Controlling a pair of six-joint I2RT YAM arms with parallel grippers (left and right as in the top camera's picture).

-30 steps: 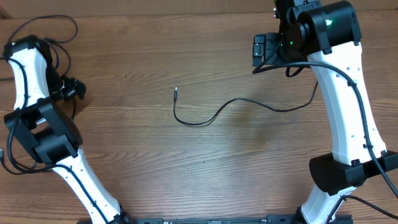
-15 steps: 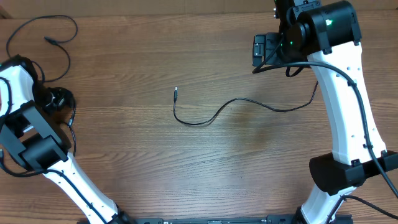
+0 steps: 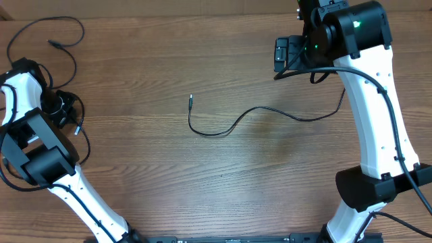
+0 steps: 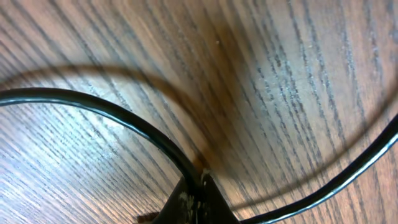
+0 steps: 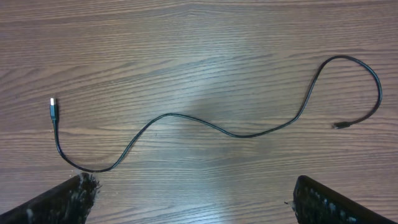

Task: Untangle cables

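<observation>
One held, one lying free.
The left gripper (image 4: 198, 198) pinches the looped cable (image 4: 93, 107); the right gripper (image 5: 199, 200), spread wide, hangs above the loose cable (image 5: 186, 118).

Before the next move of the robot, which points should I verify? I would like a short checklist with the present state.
1. Left gripper shut on the gripped cable: ok.
2. Right gripper open, holding nothing: ok.
3. Middle cable lies flat, without crossing itself: ok.
4. Both its plug ends visible: ok.
5. Gripped cable free of knots: cannot tell, mostly hidden.
</observation>
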